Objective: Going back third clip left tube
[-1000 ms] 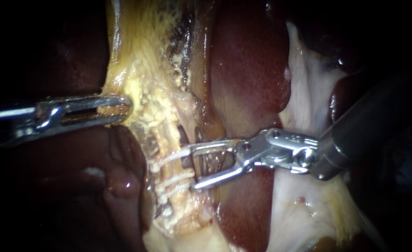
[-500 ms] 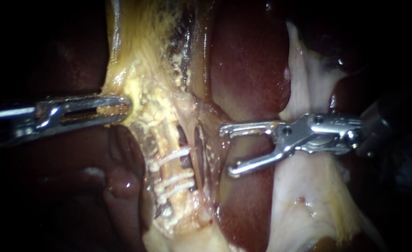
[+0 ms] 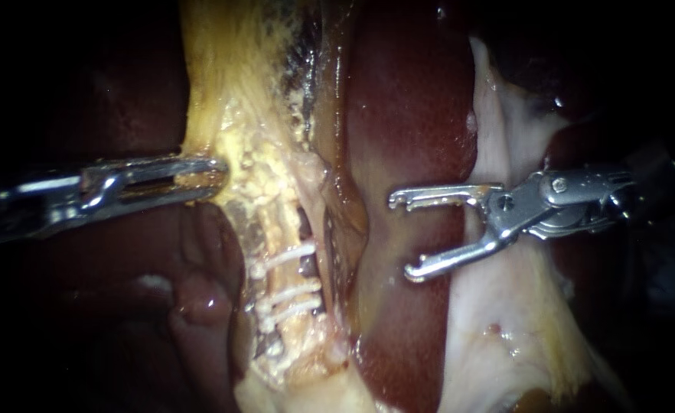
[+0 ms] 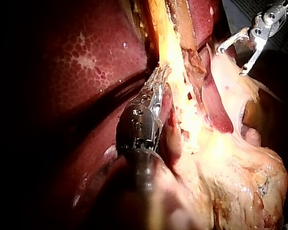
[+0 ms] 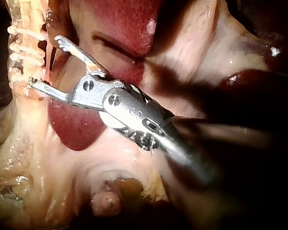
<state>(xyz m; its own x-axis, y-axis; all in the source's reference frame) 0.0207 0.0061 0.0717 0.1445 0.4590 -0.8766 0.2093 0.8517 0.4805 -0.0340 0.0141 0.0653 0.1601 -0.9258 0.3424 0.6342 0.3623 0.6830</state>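
Far left, endoscope view: the slim silver left instrument (image 3: 203, 174) enters level. Its slotted jaws are pressed together on the edge of a band of yellow, crumbly fatty tissue (image 3: 230, 99), and the band looks taut toward the jaws. The left wrist view agrees: the jaw tips are sunk in the yellow tissue, nipping a fold of it.

Just right of that grip and lower: the pale yellowish left tube (image 3: 276, 229) runs down out of the fatty band, mostly bare of covering. Three thin white clips (image 3: 288, 289) cross it, one above and two close together below. Each lies square across the tube, with its ends showing on both sides. A dark gap lies beside the tube, then a second thin strand (image 3: 328, 229) to its right.

Centre: the dark red, glossy liver (image 3: 406, 115), one long lobe.

Right: the silver right instrument (image 3: 400, 237), its shaft coming from the right edge. Its jaws are spread wide with nothing between them. The tips point toward the clipped tube but hang clear of it, over the liver lobe. The right wrist view shows the same spread jaws, with the clips ahead of the tips and not touching. Smooth whitish tissue (image 3: 506, 321) lies under and behind the hinge.
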